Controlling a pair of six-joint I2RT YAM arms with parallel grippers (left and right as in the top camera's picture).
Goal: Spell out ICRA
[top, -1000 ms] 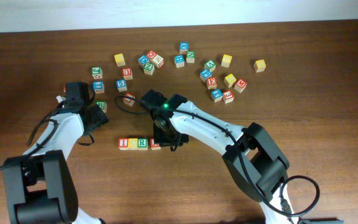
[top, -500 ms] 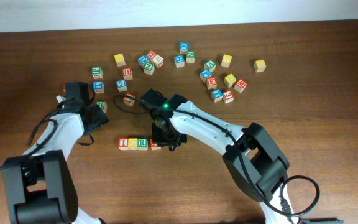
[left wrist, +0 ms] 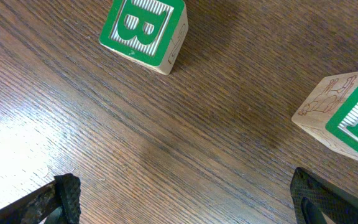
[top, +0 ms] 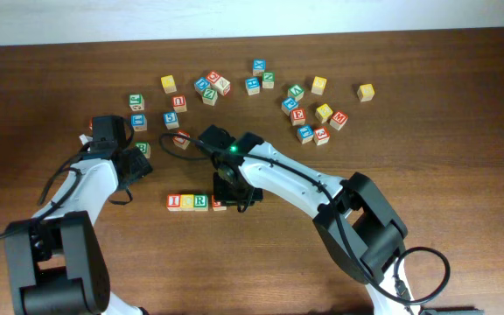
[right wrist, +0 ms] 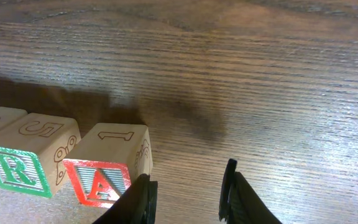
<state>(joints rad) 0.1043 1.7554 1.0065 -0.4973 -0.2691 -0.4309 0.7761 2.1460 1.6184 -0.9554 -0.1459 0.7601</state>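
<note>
Where the right gripper point(right wrist: 188, 198) hangs low over the table point(right wrist: 278, 81), its fingers stand slightly apart over bare wood, gripping nothing. The A cube point(right wrist: 104, 171) sits just beside it at 9 o'clock and ends the row: I cube point(top: 174, 202), yellow-faced block point(top: 187, 202), R cube point(right wrist: 27, 158), set side by side. Fingers of the left gripper point(left wrist: 184, 190) are spread wide and empty, with a B cube point(left wrist: 145, 28) at its 11 o'clock.
</note>
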